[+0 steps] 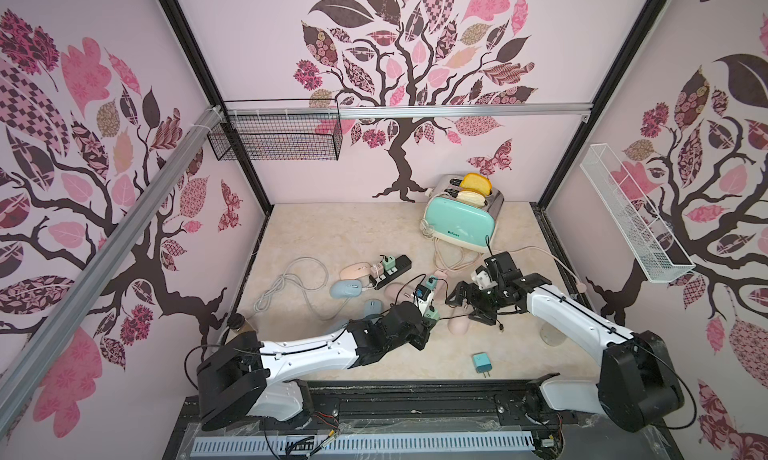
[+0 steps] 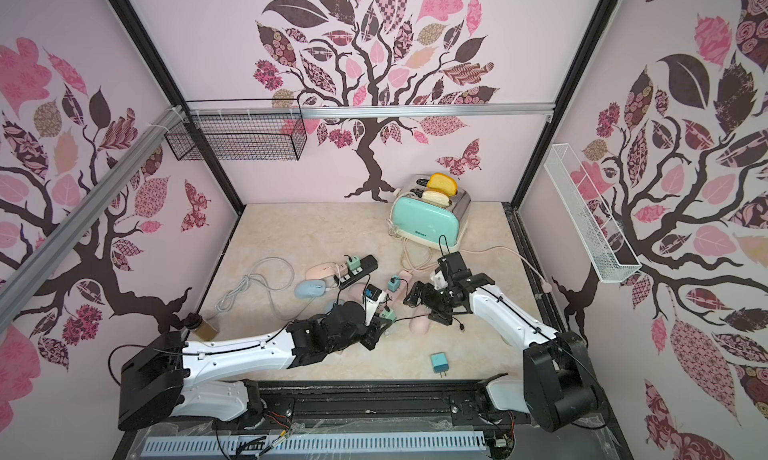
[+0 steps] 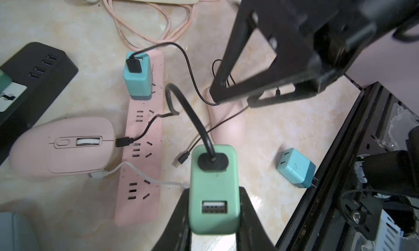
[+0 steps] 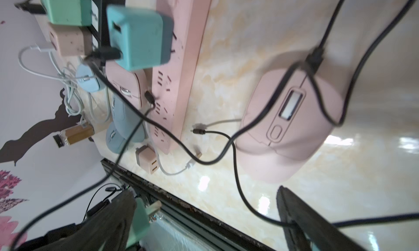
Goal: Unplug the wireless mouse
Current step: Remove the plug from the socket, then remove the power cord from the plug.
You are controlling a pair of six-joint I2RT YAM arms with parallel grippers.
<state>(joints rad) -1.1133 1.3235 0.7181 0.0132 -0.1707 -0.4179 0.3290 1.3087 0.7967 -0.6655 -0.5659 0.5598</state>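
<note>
Left wrist view puts the left gripper [image 3: 213,193] nearest, clenched on a mint charger [image 3: 213,186], a rounded matte block with one USB port facing the camera. A thick black cable [image 3: 192,116] leaves the charger's far end, loops, thins and ends in a plug touching the front of a pink mouse [image 3: 61,145] just ahead of the gripper. This mouse is matte and oval, with a white wheel. Beside it lies a pink strip [image 3: 142,136], long, flat and dirt-speckled, with a teal charger [image 3: 137,79], a small cube, plugged in at its far end. A thin cable [image 3: 190,66] runs from that cube to a second mouse [image 3: 226,125]. Over it hangs the right gripper [image 3: 232,100], released, with its fingers spread wide. The tabletop [image 3: 272,129] is glossy, with a cream marble pattern.

Right wrist view adds what the left cannot show. The mint charger's metal prongs [image 4: 155,207] are bare and out of any socket. The thin cable's plug sits in the second mouse's front.

Both top views reach farther out from the grippers. They show a black strip [image 1: 395,266], a blue mouse [image 1: 347,289] and, well beyond, a mint toaster [image 1: 457,223] with bread [image 1: 477,182] standing in its slots.
</note>
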